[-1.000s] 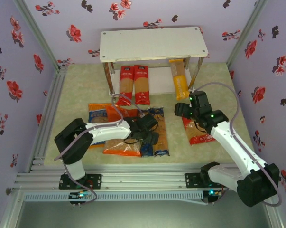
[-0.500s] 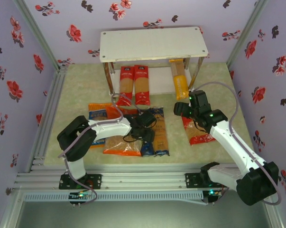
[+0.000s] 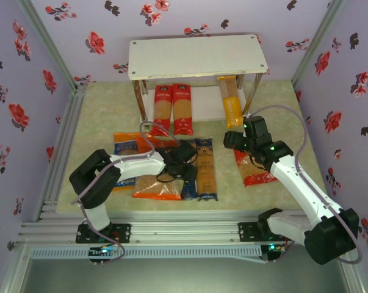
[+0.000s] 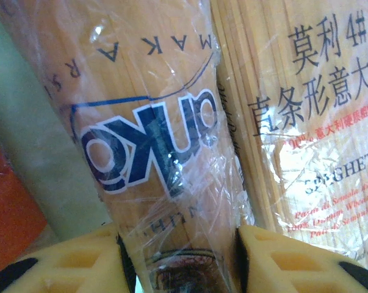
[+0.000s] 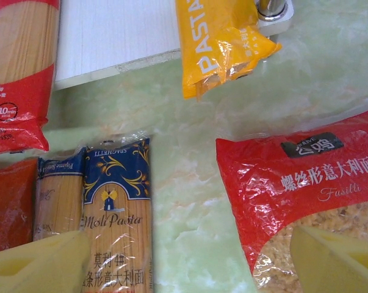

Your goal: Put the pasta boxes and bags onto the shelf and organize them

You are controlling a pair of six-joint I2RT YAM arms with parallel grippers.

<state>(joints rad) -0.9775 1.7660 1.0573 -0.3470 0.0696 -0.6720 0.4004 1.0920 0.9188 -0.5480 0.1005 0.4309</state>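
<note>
Left tool [image 4: 179,259] is clamped on the dark blue pack. Its yellow fingers [image 4: 281,262] press both long sides, with the wrap bunched between them. The pack lies on the surface [image 3: 104,110] and runs straight ahead of the tool. No lift is visible.

The tan-and-blue pack touches it on the tool's right, and the right finger is wedged in the seam between the two. The orange bag [image 3: 154,186] is just left of the tool.

Right tool [image 5: 184,265] has its fingers wide apart with nothing between them, hanging above the surface. The red bag [image 5: 306,177] sits under its right finger and the dark blue pack under its left. It looks idle.

The shelf [image 3: 196,55] is well ahead of both tools, and its top board carries nothing. The red packs [image 3: 162,110] and the yellow-orange pack [image 5: 220,43] lie on the lower board [image 5: 110,30], near ends hanging off toward the tools, with a gap between red and yellow.

Step, as judged: picking the dark blue pack. Three packs are at the shelf. The other two packs and the bags are not yet placed.

Next move calls for:
- A straight lift, so the tan-and-blue pack doesn't drag along on the right finger.
- A level wrist. The pack is long and soft, so the free end will likely droop.
- A carry forward with a low entry under the top board, between the legs.
- Laying it lengthwise in the gap, parallel to the red packs.

Main risk: the wrap slips in the grip. How far along the pack the tool holds it can't be told.
</note>
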